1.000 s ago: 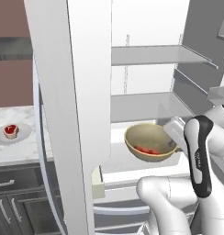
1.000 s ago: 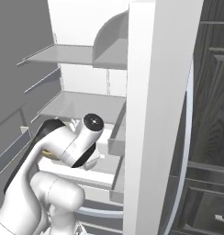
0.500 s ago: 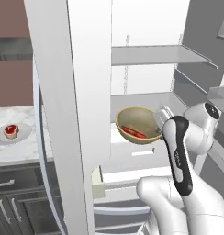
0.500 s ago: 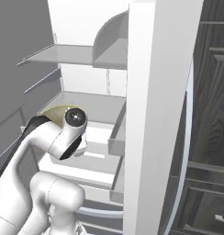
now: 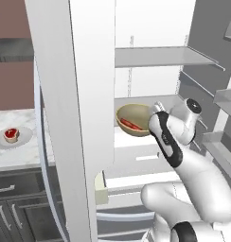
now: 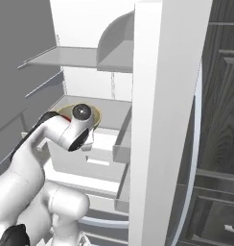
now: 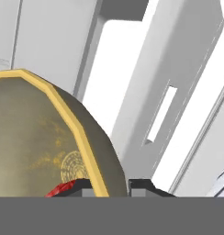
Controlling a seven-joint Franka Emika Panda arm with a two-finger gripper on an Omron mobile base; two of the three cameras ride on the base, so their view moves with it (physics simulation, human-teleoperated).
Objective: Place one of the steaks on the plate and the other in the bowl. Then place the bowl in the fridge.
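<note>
Pincer [image 7: 104,186] clamped on bowl [image 5: 134,120] rim | bowl held tilted inside fridge [image 5: 155,28] | steak [image 5: 128,124] seemingly inside

Pretty flat, even rendered light everywhere, no obvious source. The fridge [image 5: 150,28] interior is bright, nearly blown-out white, with only soft grey shading under its shelves. Edges look a bit jaggy and soft, no glare, no real lens warping.

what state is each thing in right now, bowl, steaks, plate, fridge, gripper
bowl: tilted, held by its rim inside the fridge
steak in bowl: lying inside the tilted bowl
steak on plate: resting on it
plate: flat on the counter
fridge: door open
gripper: shut on the bowl rim
</note>
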